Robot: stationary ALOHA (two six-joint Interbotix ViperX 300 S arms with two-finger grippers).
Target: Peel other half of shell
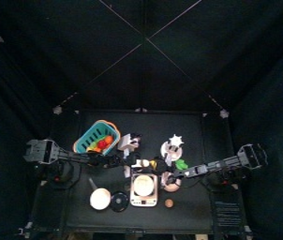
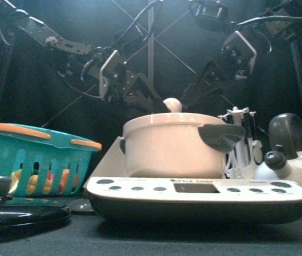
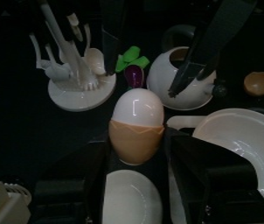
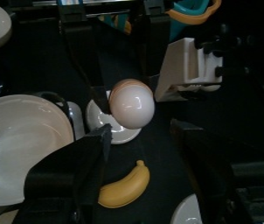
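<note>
Centrally, the left claw (image 3: 138, 179) grips the egg's tan shell (image 3: 135, 140), the peeled white top standing bare above it. Just beside it, the right claw (image 4: 141, 144) hangs with jaws spread wide around the egg, holding nothing. Below lie a banana (image 4: 125, 185) and a white bowl (image 4: 17, 140) on the counter (image 1: 194, 202).

- Egg (image 3: 135, 127): lower half sits between left gripper (image 3: 138, 179) jaws, base hidden.
- Bowl (image 4: 17, 149): cut by frame edge.
- Basket (image 2: 31, 160): cut off at frame edge.
</note>
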